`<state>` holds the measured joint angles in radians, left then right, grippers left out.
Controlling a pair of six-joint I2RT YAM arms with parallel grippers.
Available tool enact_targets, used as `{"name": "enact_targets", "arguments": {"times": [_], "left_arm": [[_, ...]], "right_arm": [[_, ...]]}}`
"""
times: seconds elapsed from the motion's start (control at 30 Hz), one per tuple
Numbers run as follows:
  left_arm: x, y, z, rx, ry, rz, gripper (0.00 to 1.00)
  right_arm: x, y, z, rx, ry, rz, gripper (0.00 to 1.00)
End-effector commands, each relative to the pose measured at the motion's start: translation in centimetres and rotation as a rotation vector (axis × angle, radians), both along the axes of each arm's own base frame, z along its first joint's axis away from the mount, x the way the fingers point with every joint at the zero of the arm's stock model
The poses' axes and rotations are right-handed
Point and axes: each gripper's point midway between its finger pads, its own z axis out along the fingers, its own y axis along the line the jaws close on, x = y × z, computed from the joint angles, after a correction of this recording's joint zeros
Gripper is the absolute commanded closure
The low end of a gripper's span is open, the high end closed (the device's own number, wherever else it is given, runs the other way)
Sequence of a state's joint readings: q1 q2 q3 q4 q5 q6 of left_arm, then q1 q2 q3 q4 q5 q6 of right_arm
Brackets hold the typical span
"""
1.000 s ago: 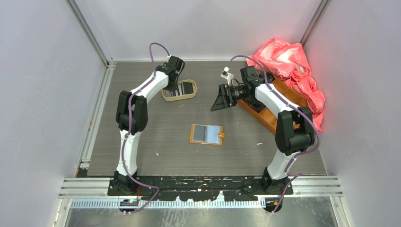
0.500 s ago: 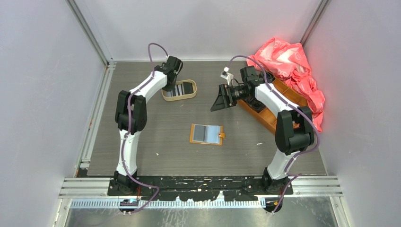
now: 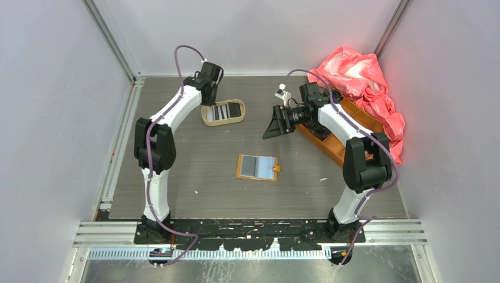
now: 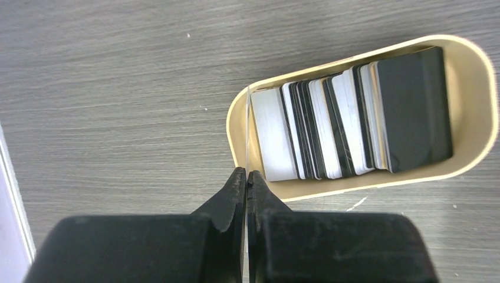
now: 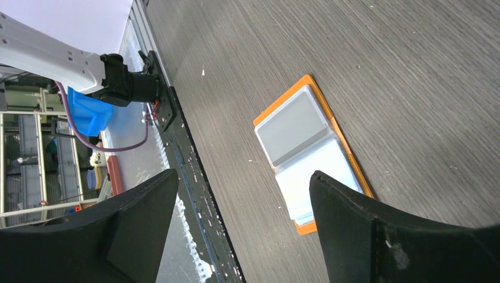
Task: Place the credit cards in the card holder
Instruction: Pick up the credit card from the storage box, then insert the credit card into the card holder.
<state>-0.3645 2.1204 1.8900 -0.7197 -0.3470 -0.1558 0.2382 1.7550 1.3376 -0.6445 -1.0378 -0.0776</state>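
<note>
The orange-tan card holder [image 3: 257, 167] lies open and flat mid-table, showing grey and pale pockets, and also shows in the right wrist view [image 5: 309, 153]. Several black and white credit cards [image 4: 348, 127] stand packed in the oval tan tray [image 4: 471, 88] at the back [image 3: 204, 119]. My left gripper [image 4: 246, 174] hovers over the tray's left end [image 3: 210, 94], shut on a thin pale card [image 4: 246, 130] seen edge-on. My right gripper [image 5: 243, 175] is wide open and empty, held above the table behind and right of the holder [image 3: 272, 127].
A large orange compartmented box [image 3: 330, 141] lies along the right side under the right arm. A crumpled pink-red plastic bag [image 3: 359, 76] fills the back right corner. Metal rails [image 3: 121, 141] and grey walls bound the table.
My left gripper has risen and still hangs over the tray's left end. The right arm and the holder have not moved.
</note>
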Motion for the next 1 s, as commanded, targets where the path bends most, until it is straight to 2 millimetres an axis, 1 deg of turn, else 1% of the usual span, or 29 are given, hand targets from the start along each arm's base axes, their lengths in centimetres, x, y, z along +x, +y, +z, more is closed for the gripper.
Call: {"name": "enact_targets", "arguments": {"times": [0.0,0.13,0.17,0.2,0.23,0.27,0.3,0.4,0.47,0.5,0.53,0.57,0.6,0.67,0.7,0.73,0.77,0.8,0.83,0.9,0.97], "left_arm": [[-0.3,-0.4,5.1,-0.055,-0.097,-0.019,1.00],[-1.8,-2.0,6.6,-0.163,-0.109,-0.069,1.00],[-2.3,-2.7,7.3,-0.210,-0.120,-0.094,1.00],[-3.1,-3.4,7.4,-0.257,-0.116,-0.121,1.00],[-3.7,-4.3,7.9,-0.310,-0.122,-0.153,1.00],[-4.6,-4.9,9.2,-0.366,-0.147,-0.180,1.00],[-5.4,-6.5,10.3,-0.458,-0.168,-0.244,1.00],[-8.3,-9.1,12.6,-0.675,-0.239,-0.365,1.00],[-10.5,-10.5,14.5,-0.827,-0.297,-0.449,1.00],[-11.6,-11.1,15.0,-0.899,-0.316,-0.487,1.00],[-12.7,-11.6,15.9,-0.965,-0.344,-0.536,1.00],[-14.0,-12.1,16.4,-1.045,-0.346,-0.558,1.00],[-15.3,-12.5,16.1,-1.109,-0.344,-0.588,1.00],[-17.4,-13.0,16.8,-1.224,-0.364,-0.655,1.00],[-19.9,-13.1,18.0,-1.359,-0.440,-0.743,1.00],[-20.6,-13.0,18.0,-1.395,-0.457,-0.759,1.00],[-21.2,-12.9,17.1,-1.424,-0.442,-0.750,1.00],[-22.1,-12.8,17.5,-1.449,-0.484,-0.789,1.00],[-22.9,-12.9,17.2,-1.471,-0.491,-0.806,1.00],[-24.2,-13.2,16.6,-1.512,-0.486,-0.838,1.00],[-25.1,-14.0,15.6,-1.527,-0.431,-0.854,1.00]], "right_arm": [[0.5,0.2,2.0,0.017,-0.087,0.021,0.13],[0.5,-0.4,2.1,-0.031,-0.173,0.023,0.13],[0.5,-0.6,2.1,-0.048,-0.200,0.023,0.13],[0.6,-0.8,2.1,-0.064,-0.230,0.026,0.13],[0.6,-1.1,1.9,-0.087,-0.270,0.028,0.13],[0.6,-1.3,1.9,-0.104,-0.303,0.032,0.13],[0.5,-1.6,1.9,-0.119,-0.340,0.037,0.13],[0.2,-2.1,2.4,-0.138,-0.451,0.044,0.10],[-0.1,-2.3,3.1,-0.128,-0.526,0.040,0.05],[-0.1,-2.4,3.5,-0.122,-0.561,0.027,0.01],[-0.3,-2.4,4.4,-0.104,-0.603,0.009,0.01],[-0.4,-2.4,4.8,-0.075,-0.619,-0.007,0.01],[-1.1,-2.1,5.5,-0.009,-0.609,-0.005,0.01],[-2.4,-1.6,6.5,0.094,-0.584,0.032,0.00],[-3.6,-1.2,7.5,0.152,-0.525,0.055,0.00],[-4.0,-1.1,7.9,0.170,-0.504,0.055,0.01],[-4.4,-0.9,8.3,0.186,-0.489,0.055,0.01],[-4.8,-0.6,8.5,0.199,-0.474,0.055,0.01],[-5.2,-0.2,8.8,0.216,-0.462,0.061,0.03],[-5.7,0.5,9.1,0.251,-0.432,0.054,0.08],[-5.9,1.1,9.5,0.291,-0.415,0.046,0.14]]}}
